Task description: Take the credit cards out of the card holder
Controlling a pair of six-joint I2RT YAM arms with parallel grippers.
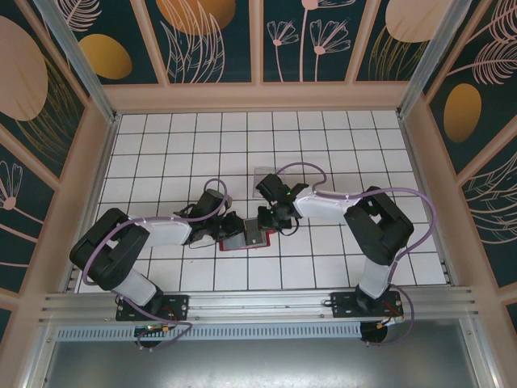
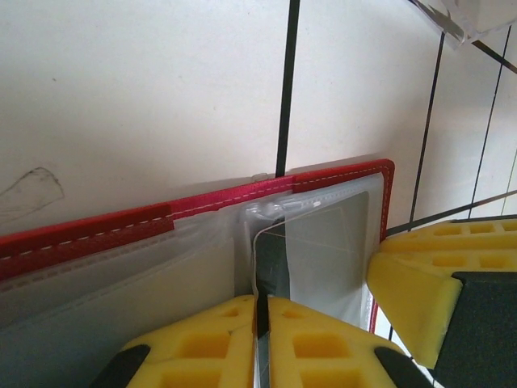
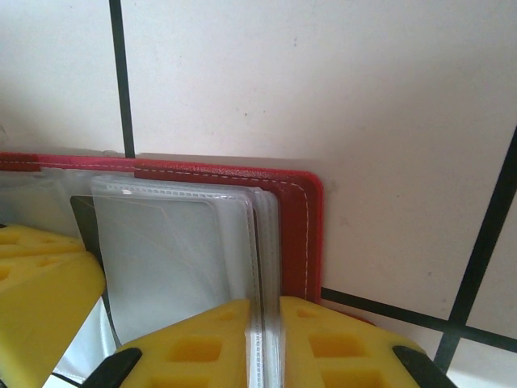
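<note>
The card holder (image 1: 244, 246) is laid open and flat on the white tiled table (image 1: 161, 145), just toward 6 o'clock of the table's middle, with its red stitched border turned outward and its clear pockets (image 3: 178, 242) facing up. It is flanked by both arms. The left gripper (image 2: 260, 311) is set at its 11 o'clock side and the right gripper (image 3: 263, 315) at its 2 o'clock corner. In the left wrist view the yellow fingers (image 2: 202, 347) are seen pressed nearly together on a single pocket (image 2: 271, 259) that stands on edge between them. A dark strip is seen inside this leaf, but whether it is one of the credit cards cannot be told. In the right wrist view the yellow pads (image 3: 331, 339) are seen pinched narrowly on the stacked edges of the clear pockets, just beside the red corner of the holder. The other arm's yellow finger is caught at 8 o'clock of that view, touching the pocket face. A clear plastic stand (image 1: 266, 174) is seen near the holder, toward 12 o'clock of it.
</note>
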